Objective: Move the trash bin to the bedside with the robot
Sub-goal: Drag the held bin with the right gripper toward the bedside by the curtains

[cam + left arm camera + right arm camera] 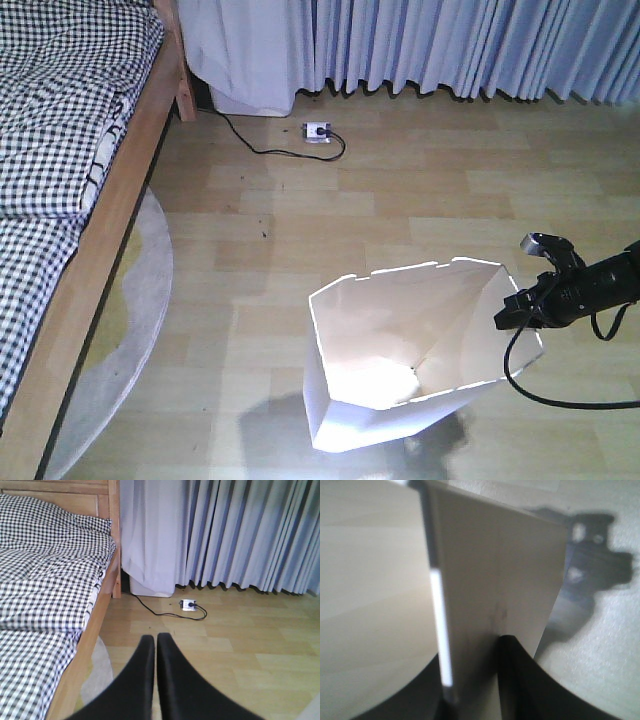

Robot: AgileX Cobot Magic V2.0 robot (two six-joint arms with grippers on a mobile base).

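A white trash bin (400, 350) sits low and right of centre in the front view, over the pale wooden floor (420, 200). Its faceted rim is open toward the camera and its cream inside is lit. A grey shadow lies under it and to its left; whether its base touches the boards cannot be told.

The right gripper (515, 312) is at the bin's right-hand rim, at the end of a slim black arm (600, 280) with a black cable (540, 385) looping below it. In the right wrist view the thin wall of the bin (495, 580) runs straight between the two dark fingers (520, 680). The right gripper (472, 672) is closed onto that wall, one finger on each side.

The left gripper (155, 640) shows in its own wrist view with its two black fingers (135, 680) pressed nearly together, and it has nothing in its hold.

The bin is well apart from the bed frame (100, 230), a light wooden rail along the left edge. The frame carries black-and-white checkered bedding (50, 100) and ends in a corner post (180, 60). A pale round rug (140, 300) lies between them, partly under the frame.

Grey-blue curtains (450, 45) hang to the floor along the far wall. Before them a white power strip (317, 131) lies on the boards, and a black cord (250, 142) runs from it toward the post.
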